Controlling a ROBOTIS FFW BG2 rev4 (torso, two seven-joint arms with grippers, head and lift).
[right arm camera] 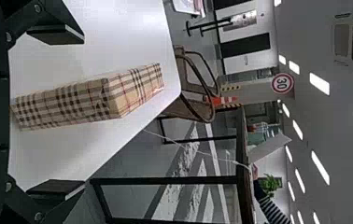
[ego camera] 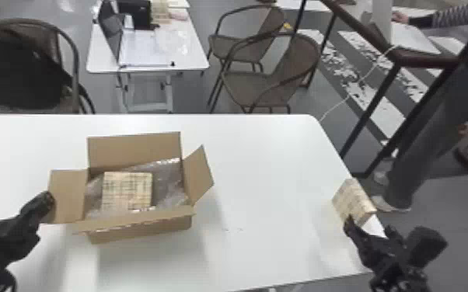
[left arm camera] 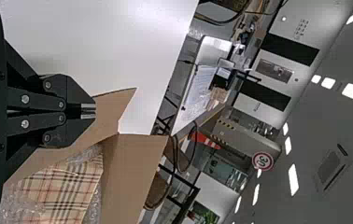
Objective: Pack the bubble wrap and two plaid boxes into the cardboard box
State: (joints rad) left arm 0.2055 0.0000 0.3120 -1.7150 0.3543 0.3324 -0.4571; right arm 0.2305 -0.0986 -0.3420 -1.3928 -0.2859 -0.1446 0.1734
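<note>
Head view: the cardboard box (ego camera: 140, 230), left of centre, holds bubble wrap (ego camera: 167, 180) and one plaid box (ego camera: 126, 190); left gripper (ego camera: 46, 202) lower left, right gripper (ego camera: 370, 227) by another plaid box (ego camera: 351, 199), lower right. Left wrist view: narrow, fingertips together. Right wrist view: wide.

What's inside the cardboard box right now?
Inside the cardboard box are one plaid box and bubble wrap, some of it behind the plaid box. The carton's floor and whatever lies beneath the wrap are covered, so I can't tell.
</note>
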